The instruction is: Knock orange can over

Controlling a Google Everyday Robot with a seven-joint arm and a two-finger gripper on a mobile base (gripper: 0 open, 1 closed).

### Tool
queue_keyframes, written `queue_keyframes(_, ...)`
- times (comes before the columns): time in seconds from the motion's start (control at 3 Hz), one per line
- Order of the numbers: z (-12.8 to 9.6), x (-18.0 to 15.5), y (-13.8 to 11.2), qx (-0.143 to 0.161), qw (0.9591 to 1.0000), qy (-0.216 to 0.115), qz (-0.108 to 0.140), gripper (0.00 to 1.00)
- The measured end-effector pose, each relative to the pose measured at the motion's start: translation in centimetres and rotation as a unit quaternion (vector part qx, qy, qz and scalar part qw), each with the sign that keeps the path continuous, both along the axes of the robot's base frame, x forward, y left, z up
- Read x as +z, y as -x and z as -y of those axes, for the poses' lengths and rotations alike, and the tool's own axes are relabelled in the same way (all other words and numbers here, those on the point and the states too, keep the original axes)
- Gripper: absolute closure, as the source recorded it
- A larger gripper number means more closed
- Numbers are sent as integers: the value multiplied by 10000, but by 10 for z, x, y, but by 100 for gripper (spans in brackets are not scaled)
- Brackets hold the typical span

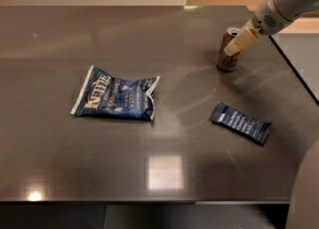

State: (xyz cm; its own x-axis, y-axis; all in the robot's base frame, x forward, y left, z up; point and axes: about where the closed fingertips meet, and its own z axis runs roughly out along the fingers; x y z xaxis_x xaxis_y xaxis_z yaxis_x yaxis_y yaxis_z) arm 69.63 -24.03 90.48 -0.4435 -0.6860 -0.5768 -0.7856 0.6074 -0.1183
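Note:
The orange can (227, 57) stands upright on the dark table (60, 143) at the back right. It is copper-orange with a silver top rim and dark markings. My gripper (233, 49) reaches in from the upper right. Its cream fingers (240, 40) lie across the can's upper right side and hide part of it. They seem to touch the can.
A blue Kettle chip bag (116, 99) lies flat left of centre. A flat dark-blue wrapped bar (241, 123) lies in front of the can, to the right. The table's right edge (294, 68) runs to the right of the can. Part of my body (304, 193) fills the lower right corner.

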Motion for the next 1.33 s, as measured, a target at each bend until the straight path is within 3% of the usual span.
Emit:
queue_keyframes(0.67,-16,11,17,308,9995,-40,-90,80)
queue_keyframes(1.0,-33,32,38,691,9972,276,-100,100)
queue_keyframes(1.33,-48,50,59,1082,9893,947,-256,100)
